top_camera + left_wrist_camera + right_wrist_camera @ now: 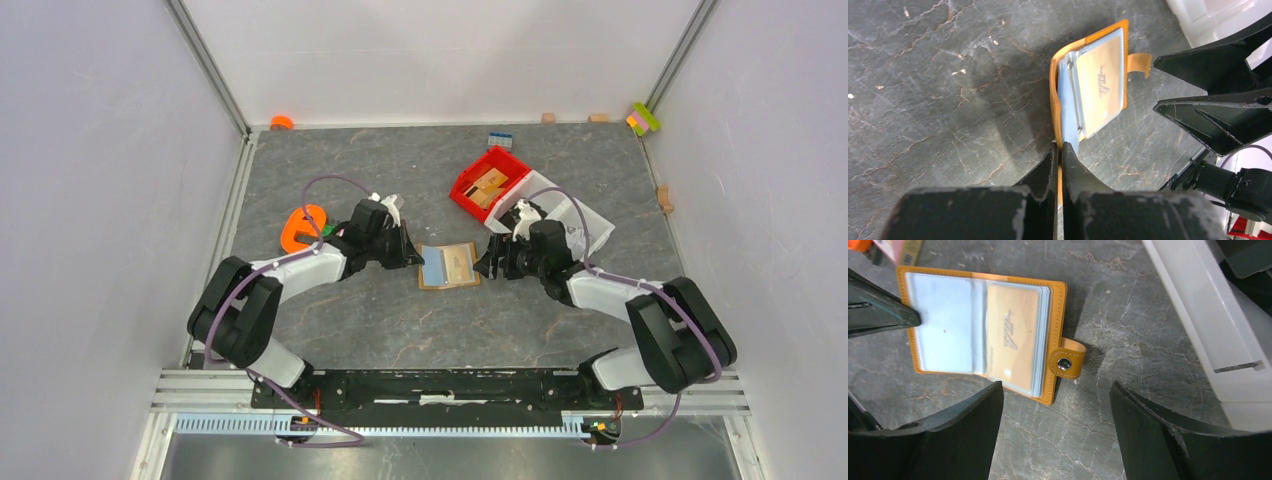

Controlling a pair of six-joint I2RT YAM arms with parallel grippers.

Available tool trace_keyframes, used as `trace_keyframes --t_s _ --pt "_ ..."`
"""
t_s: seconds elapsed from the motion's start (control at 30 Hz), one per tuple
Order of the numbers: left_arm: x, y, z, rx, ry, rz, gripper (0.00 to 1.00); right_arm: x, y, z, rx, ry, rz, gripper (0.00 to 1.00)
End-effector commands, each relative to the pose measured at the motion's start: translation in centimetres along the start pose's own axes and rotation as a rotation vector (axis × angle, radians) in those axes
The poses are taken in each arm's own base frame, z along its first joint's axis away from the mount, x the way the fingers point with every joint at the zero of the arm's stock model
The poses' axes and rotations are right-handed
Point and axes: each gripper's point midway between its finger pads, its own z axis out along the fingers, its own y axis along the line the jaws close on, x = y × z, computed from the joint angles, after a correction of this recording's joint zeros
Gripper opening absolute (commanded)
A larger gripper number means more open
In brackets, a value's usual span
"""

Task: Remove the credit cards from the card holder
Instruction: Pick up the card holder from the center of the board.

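The orange-tan card holder [447, 266] lies open on the dark table between my two grippers. Its pale blue-grey lining and clear sleeves face up [948, 320]. A tan card with a logo [1013, 335] sits inside a sleeve on the right half, and it also shows in the left wrist view [1100, 80]. No pinkish-red or dark grey card shows. My left gripper [1059, 150] is shut on the holder's left cover edge [1054, 100]. My right gripper [1055, 385] is open and empty, just right of the snap strap [1066, 360].
A red bin [487, 183] holding tan cards stands behind the holder. A white translucent container [1208, 325] lies right of my right gripper. An orange ring-shaped object [303, 228] sits behind my left arm. Small blocks [548, 117] line the back wall.
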Motion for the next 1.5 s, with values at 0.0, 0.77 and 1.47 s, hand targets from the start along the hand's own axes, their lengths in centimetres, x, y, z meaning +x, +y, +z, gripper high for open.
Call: trace_keyframes --t_s 0.0,0.77,1.47 --pt "-0.5 0.7 0.6 -0.052 0.009 0.011 0.02 -0.7 -0.4 1.0 0.056 0.016 -0.055 0.81" --pt "0.2 0.7 1.7 -0.082 0.061 0.049 0.03 -0.1 3.6 2.5 -0.189 0.012 -0.058 0.09" --pt "1.1 0.1 2.7 -0.031 0.116 0.027 0.19 0.7 6.5 2.3 -0.342 0.019 -0.048 0.32"
